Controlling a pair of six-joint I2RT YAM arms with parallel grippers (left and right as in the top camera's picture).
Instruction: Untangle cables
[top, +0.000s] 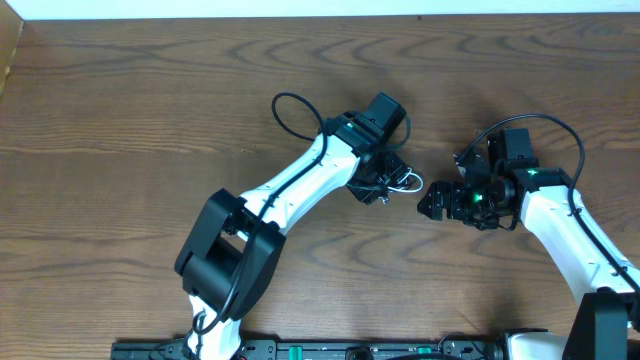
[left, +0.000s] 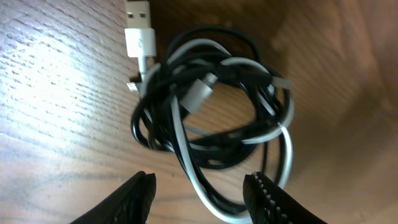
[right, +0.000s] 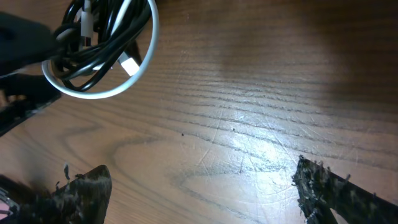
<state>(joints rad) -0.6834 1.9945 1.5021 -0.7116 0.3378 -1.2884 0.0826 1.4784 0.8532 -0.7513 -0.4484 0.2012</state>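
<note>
A black cable and a white cable lie wound together in one tangled coil (left: 211, 106) on the wooden table. A white USB plug (left: 138, 31) sticks out at the coil's far left, and a smaller white plug (left: 198, 92) lies inside the coil. My left gripper (left: 200, 183) is open. Its fingers stand on either side of the coil's near loop without pinching it. In the overhead view the coil (top: 406, 180) shows just past the left gripper (top: 392, 184). My right gripper (top: 432, 203) is open over bare wood, a short way right of the coil (right: 99, 50).
The left arm (top: 300, 185) stretches diagonally from the front edge to the table's middle. Its own thick black cord (top: 292, 112) loops behind it. The right arm (top: 560, 225) comes in from the right front. A dark finger (right: 22, 37) of the left gripper shows beside the coil.
</note>
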